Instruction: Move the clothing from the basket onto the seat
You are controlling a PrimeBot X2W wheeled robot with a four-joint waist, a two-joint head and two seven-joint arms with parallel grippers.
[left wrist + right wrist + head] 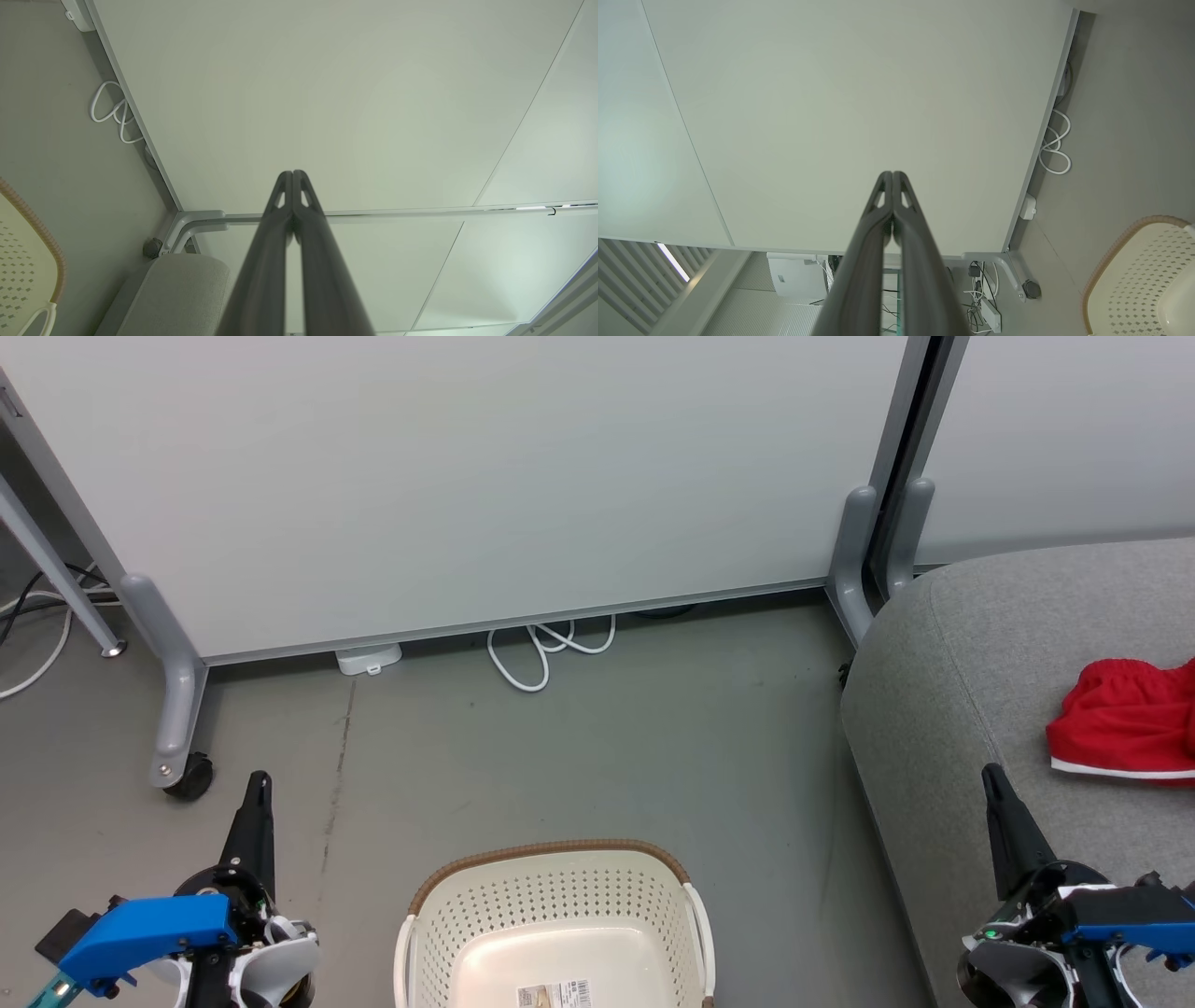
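The cream perforated basket (558,924) with a brown rim stands on the floor at the bottom centre; its floor shows a label sticker and no fabric. Red clothing (1125,721) with white trim lies on the grey seat (943,709) at the right. My left gripper (259,782) points up at the lower left, shut and holding nothing. My right gripper (991,775) rises at the lower right over the seat's front edge, shut and holding nothing. The basket's rim (32,224) and the seat's corner (177,289) appear in the left wrist view behind the shut left gripper (292,173). The right wrist view has the shut right gripper (893,174) and the basket (1139,275).
A pale partition panel (448,476) on grey castor legs (177,709) stands behind the basket. A white cable loop (546,649) and a small white box (369,659) lie at its base. Bare grey floor (607,747) lies between panel and basket.
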